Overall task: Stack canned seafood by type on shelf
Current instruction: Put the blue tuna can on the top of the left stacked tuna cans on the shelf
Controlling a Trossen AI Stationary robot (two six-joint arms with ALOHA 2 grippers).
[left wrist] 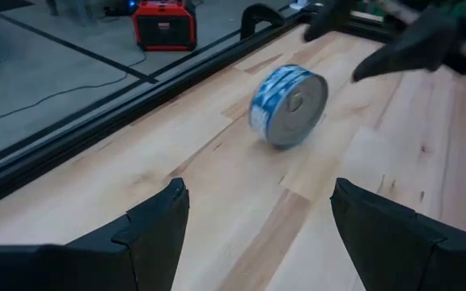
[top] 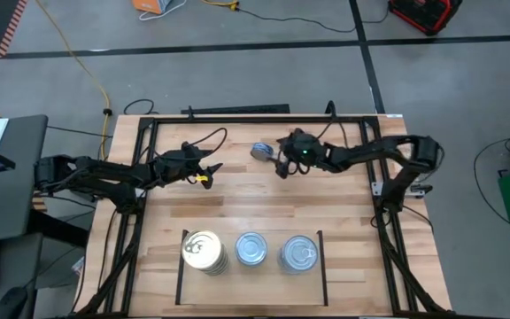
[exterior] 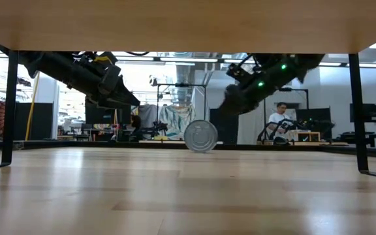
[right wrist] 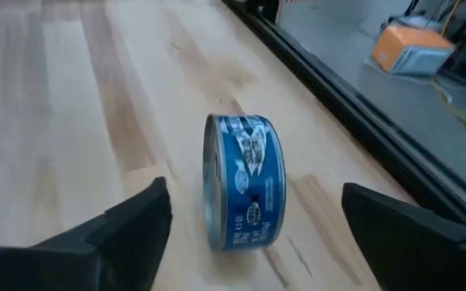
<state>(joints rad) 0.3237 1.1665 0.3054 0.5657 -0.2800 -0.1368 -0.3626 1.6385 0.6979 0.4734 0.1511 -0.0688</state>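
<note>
One tin with blue sides and a silver top point(top: 262, 151) stands on its rim on the table's far part, also seen in the low view point(exterior: 201, 136). My right gripper point(top: 282, 167) is open just right of it and slightly nearer. In its wrist view the tin point(right wrist: 245, 182) shows between the spread fingers, untouched. My left gripper point(top: 209, 170) is open to the tin's left, with the tin point(left wrist: 290, 103) ahead of its fingers. On the shelf point(top: 251, 283) stand a gold-topped stack point(top: 204, 251) and two silver-topped stacks point(top: 251, 249) point(top: 299, 253).
A black metal frame point(top: 255, 118) runs around the table, and its far rail lies just behind the standing tin. Bare wood point(top: 255, 204) lies between the grippers and the shelf. In the low view a person point(exterior: 281, 117) sits in the room beyond the table.
</note>
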